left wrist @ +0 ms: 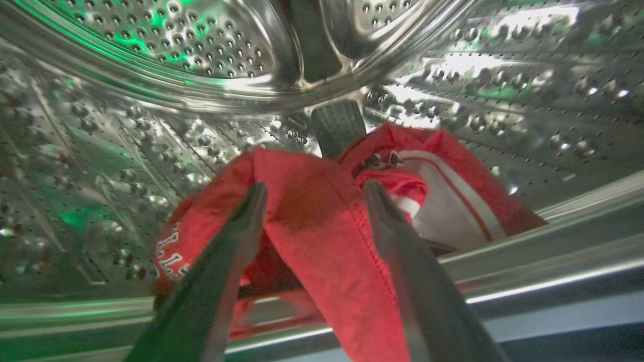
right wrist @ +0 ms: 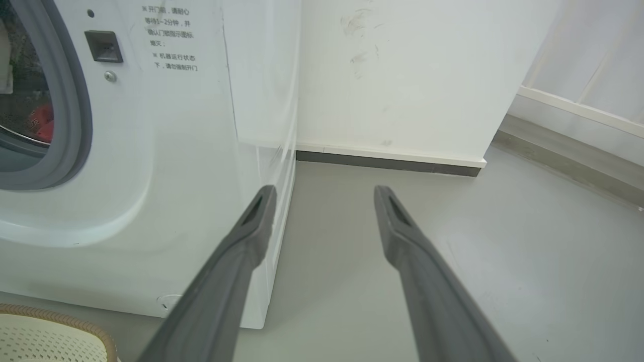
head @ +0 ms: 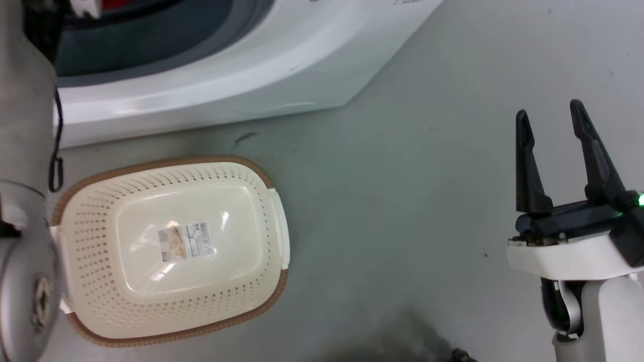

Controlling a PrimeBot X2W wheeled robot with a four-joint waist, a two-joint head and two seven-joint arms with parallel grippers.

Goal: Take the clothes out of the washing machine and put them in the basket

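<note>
Clothes, place: the clothes [left wrist: 322, 226] lie heaped low in the steel drum [left wrist: 201, 40] of the washing machine [head: 226, 75], just behind the porthole's lip.
Clothes, lie: one raised red fold runs from the heap toward the wrist camera. A second garment with a white trim band sits behind it, to the right in that view.
Left gripper [left wrist: 316, 186]: its fingers are spread, one on each side of the raised fold and not closed on it.
Right gripper [head: 549, 110]: its fingers are spread with nothing between them. It hangs over the floor [head: 402, 201], well apart from the basket.
Basket [head: 166, 163]: it stands on the floor just in front of the washer, mouth up. Its long axis runs roughly left to right in the head view, and the label sticker [head: 183, 241] on its base is in plain sight.
Hidden or cut off: the pale left forearm [head: 25, 151] covers the basket's left end. The white lettering on the clothes is partly behind a finger and unreadable. The head view's top edge crops the porthole.
</note>
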